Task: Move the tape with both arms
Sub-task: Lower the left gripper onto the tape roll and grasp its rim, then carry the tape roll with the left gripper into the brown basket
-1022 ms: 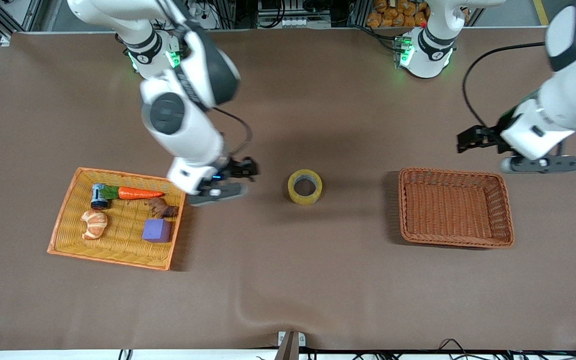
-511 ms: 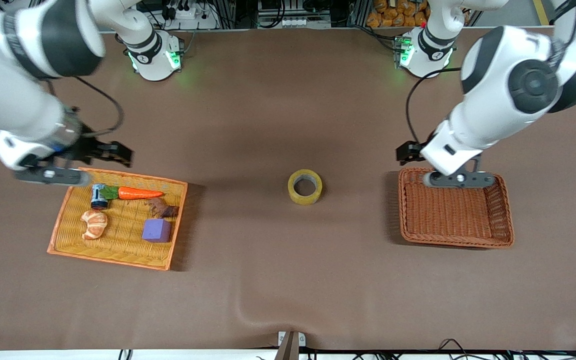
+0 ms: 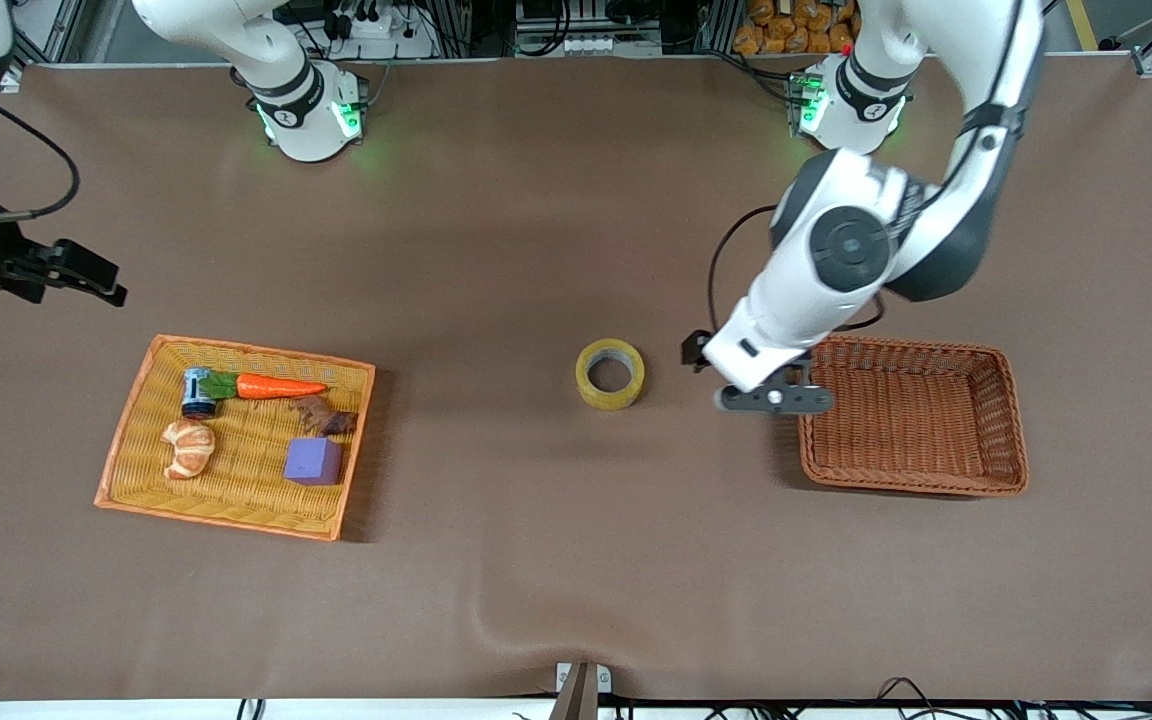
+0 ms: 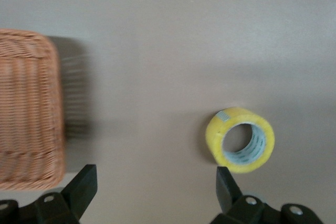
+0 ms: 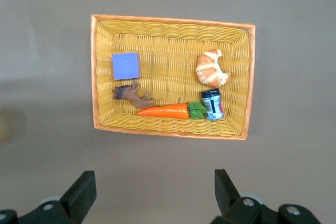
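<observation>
- Tape [image 3: 610, 373] lies flat on bare brown table [image 3: 536, 560], centre of the front frame, between two baskets, touching neither. Hole faces up.
- Handling, by the look of it: light, stiff ring w/ a hard core; smooth yellow wall prob. a bit slippery, not fragile. Likely slides on the cloth if nudged sideways.
- Best hold, judged from shape: one finger down the hole, one outside, pinching the wall; or span the whole ring across its outer sides if the jaws go wide enough.
- Left gripper [image 3: 774, 398] hangs centre-right in the frame, over the table between tape and the rim of the empty brown basket [image 3: 1006, 420]. Jaws spread, nothing in them; left wrist view shows both fingers [image 4: 227, 181] apart w/ tape [image 4: 240, 140] just off one tip.
- Right gripper [image 3: 86, 275] sits at the left edge of the frame, over the table above the orange basket [image 3: 236, 515]. Jaws released, empty; this arm waits.
- Orange basket, lower left, holds carrot [image 3: 276, 386], croissant [image 3: 188, 447], purple cube [image 3: 313, 461], small can [image 3: 198, 392] and a brown item I can't identify.
- Room: open table all round the tape, no clutter close by. Nearest edge to mind is the brown basket's rim, right beside the left gripper; a low sweep there could clip it.
- Table edges well apart from the tape.
</observation>
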